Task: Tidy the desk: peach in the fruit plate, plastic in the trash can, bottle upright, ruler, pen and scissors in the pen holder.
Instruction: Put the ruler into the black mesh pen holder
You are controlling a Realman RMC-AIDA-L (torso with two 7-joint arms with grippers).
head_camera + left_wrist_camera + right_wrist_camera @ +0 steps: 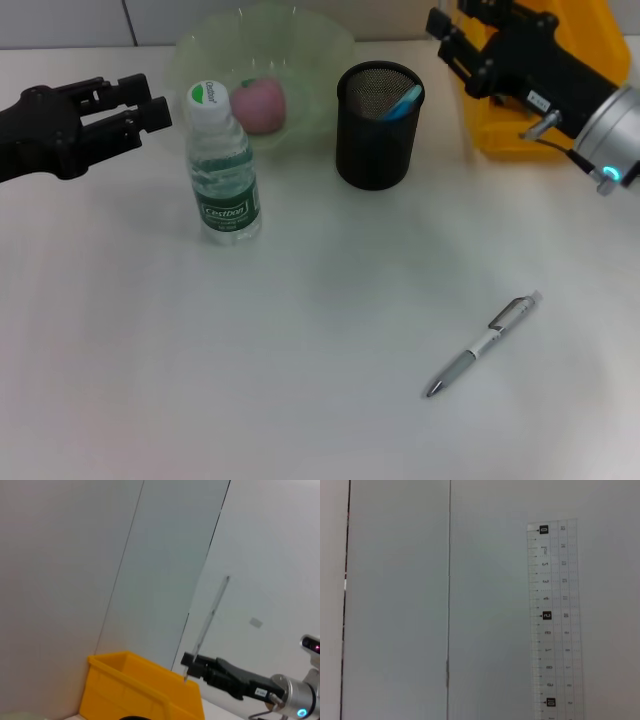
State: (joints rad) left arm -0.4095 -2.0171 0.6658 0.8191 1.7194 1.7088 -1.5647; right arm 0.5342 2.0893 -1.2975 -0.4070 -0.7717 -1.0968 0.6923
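Head view: left pincer (150,105) is idling at the desk's left edge, fingers apart, gripping nothing. The bottle (223,165) is standing upright just beside its tips.

Right pincer (441,30) is hovering at the far right, closed on the ruler (207,625), which is pointing straight up from its tips in the left wrist view. Step in hand, as I judge it: ruler into the holder (377,125), which is sitting near the pincer, below it and toward the robot's left.

To do it well: turn the ruler end-down, centre it over the mouth, lower it clear of the rim and of the blue item already inside, and release only once the end is bottoming out, or the light holder may be tipping.

Containers:
- Plate (320,50), beyond the holder from the right pincer: holding the peach (259,105).
- Holder: a blue item is leaning inside; cannot tell what.
- Trash can (500,125), under the right pincer's arm: contents hidden.

The pen (484,345) is lying on the desk, well apart from both pincers.
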